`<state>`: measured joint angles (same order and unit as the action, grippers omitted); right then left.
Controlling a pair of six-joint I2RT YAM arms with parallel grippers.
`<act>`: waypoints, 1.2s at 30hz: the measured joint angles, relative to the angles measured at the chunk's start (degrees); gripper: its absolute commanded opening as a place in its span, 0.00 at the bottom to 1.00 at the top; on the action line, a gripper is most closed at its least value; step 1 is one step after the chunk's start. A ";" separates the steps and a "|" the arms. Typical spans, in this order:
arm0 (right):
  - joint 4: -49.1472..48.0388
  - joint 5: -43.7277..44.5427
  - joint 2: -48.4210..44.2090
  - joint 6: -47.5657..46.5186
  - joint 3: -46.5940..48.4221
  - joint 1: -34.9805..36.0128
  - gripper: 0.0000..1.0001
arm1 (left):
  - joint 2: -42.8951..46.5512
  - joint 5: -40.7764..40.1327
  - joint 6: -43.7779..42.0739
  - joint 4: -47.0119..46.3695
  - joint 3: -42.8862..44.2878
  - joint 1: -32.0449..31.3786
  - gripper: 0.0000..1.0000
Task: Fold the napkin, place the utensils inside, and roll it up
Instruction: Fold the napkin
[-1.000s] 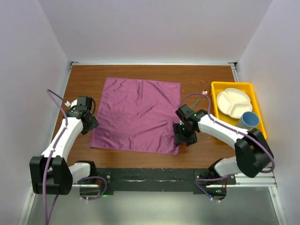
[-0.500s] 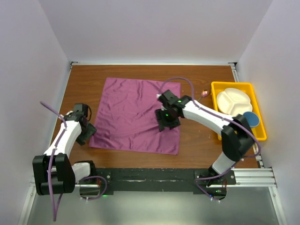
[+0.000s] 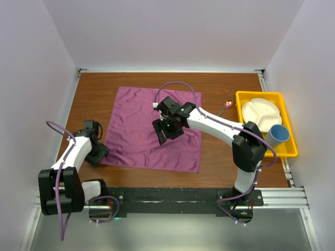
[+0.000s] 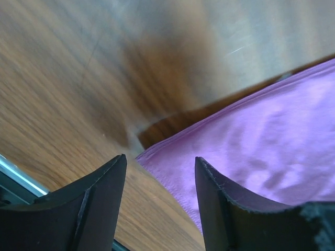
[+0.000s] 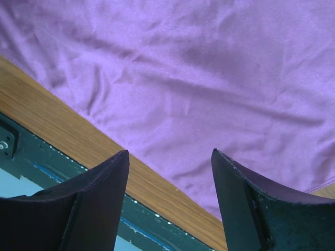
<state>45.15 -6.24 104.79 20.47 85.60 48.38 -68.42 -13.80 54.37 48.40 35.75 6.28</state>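
Observation:
The plum-purple napkin point(image 3: 133, 123) lies spread flat on the wooden table. My right gripper point(image 3: 166, 135) hangs over its middle, open, with nothing between the fingers; the right wrist view shows the napkin point(image 5: 199, 78) under the open right gripper point(image 5: 170, 154). My left gripper point(image 3: 100, 156) is at the napkin's near-left corner, open. In the left wrist view that corner of the napkin point(image 4: 261, 141) lies between the spread tips of the left gripper point(image 4: 159, 162), not pinched. A thin utensil point(image 3: 225, 106) lies on the table right of the napkin.
A yellow tray point(image 3: 291, 149) at the right holds a white divided plate point(image 3: 260, 114) and a blue cup point(image 3: 277, 134). A black rail point(image 3: 172, 197) runs along the table's near edge. White walls stand on three sides.
My right arm has swung left from the napkin's right edge to over its middle. My left gripper has drawn nearer, down to the napkin's near-left corner. The napkin has barely shifted.

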 measured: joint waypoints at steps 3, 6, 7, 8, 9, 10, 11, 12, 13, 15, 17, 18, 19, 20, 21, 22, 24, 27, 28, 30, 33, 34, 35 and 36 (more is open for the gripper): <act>-0.17 -0.52 0.00 -0.48 -0.02 -0.15 0.68 | 0.02 1.64 2.12 -0.42 -2.69 0.42 0.53; -0.35 -0.85 0.00 -0.85 -0.22 -0.13 0.68 | 0.81 2.12 3.85 -0.98 -3.43 0.50 0.51; -0.48 -0.90 0.00 -1.03 -0.33 -0.13 0.68 | 0.96 2.05 4.22 -1.07 -3.50 0.50 0.50; -0.72 -0.90 0.00 -1.09 -0.55 -0.13 0.69 | 1.01 1.86 4.76 -1.09 -3.52 0.50 0.49; -0.90 -0.92 0.00 -1.25 -0.81 -0.13 0.68 | 1.01 1.49 5.16 -1.16 -3.52 0.50 0.48; -0.98 -0.92 0.00 -1.33 -1.03 -0.13 0.68 | 1.03 1.20 5.51 -1.18 -3.52 0.50 0.47; -1.03 -0.92 -0.02 -1.51 -1.33 -0.15 0.68 | 1.07 0.79 6.14 -1.22 -3.52 0.50 0.45; -1.03 -0.96 -0.07 -1.64 -1.64 -0.26 0.69 | 1.09 0.42 6.43 -1.22 -3.52 0.50 0.45; -1.03 -1.01 -0.13 -1.73 -1.90 -0.37 0.69 | 1.11 0.02 6.75 -1.22 -3.52 0.50 0.44; -1.01 -1.09 -0.35 -2.05 -2.69 -0.81 0.68 | 1.44 -0.74 7.65 -1.22 -3.63 0.50 0.42; -0.98 -1.20 -0.63 -2.23 -3.15 -1.20 0.69 | 1.95 -1.38 8.13 -1.11 -3.76 0.52 0.30; -0.96 -1.27 -0.85 -2.38 -3.34 -1.33 0.69 | 2.19 -1.62 8.31 -1.14 -3.76 0.52 0.27; -0.90 -1.27 -0.98 -2.58 -3.37 -1.53 0.68 | 2.45 -1.92 8.20 -1.22 -3.76 0.52 0.21; -0.94 -1.27 -1.09 -2.69 -3.37 -1.60 0.69 | 2.56 -2.19 8.00 -1.29 -3.76 0.52 0.18; -1.01 -1.27 -1.16 -2.78 -3.37 -1.68 0.68 | 2.58 -2.32 7.72 -1.38 -3.76 0.52 0.16; -0.98 -1.27 -1.16 -2.89 -3.37 -1.77 0.68 | 2.58 -2.29 7.39 -1.64 -3.76 0.52 0.11; -0.98 -1.27 -1.16 -3.08 -3.37 -1.84 0.68 | 2.58 -2.03 6.29 -2.51 -3.74 0.42 0.06; -1.01 -1.36 -1.16 -3.26 -3.37 -1.84 0.68 | 2.69 -1.73 4.98 -3.34 -3.74 -0.61 0.02; -1.01 -1.46 -1.16 -3.30 -3.37 -1.84 0.68 | 2.91 -1.70 4.59 -3.58 -3.72 -1.44 0.00; -1.11 -1.92 -1.16 -3.45 -3.37 -1.84 0.68 | 3.63 -1.81 3.93 -3.87 -3.61 -3.26 0.00; -1.33 -2.36 -1.16 -3.52 -3.32 -1.92 0.67 | 3.76 -3.19 1.70 -3.89 -0.92 -6.64 0.00; -1.31 -2.36 -1.16 -3.50 -3.32 -1.92 0.66 | 3.76 -3.19 1.70 -3.89 -0.92 -6.64 0.00; -1.36 -2.51 -1.16 -3.21 -3.32 -2.32 0.65 | 3.43 -4.17 1.05 -3.19 0.31 -8.00 0.00; -1.44 -3.58 -1.16 -2.56 -3.32 -2.91 0.62 | 2.89 -4.96 0.44 -2.69 1.70 -9.14 0.00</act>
<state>43.70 -9.82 103.63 17.91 82.28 45.47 -65.54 -18.76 54.81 45.71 37.45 -2.85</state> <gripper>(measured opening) 0.664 0.046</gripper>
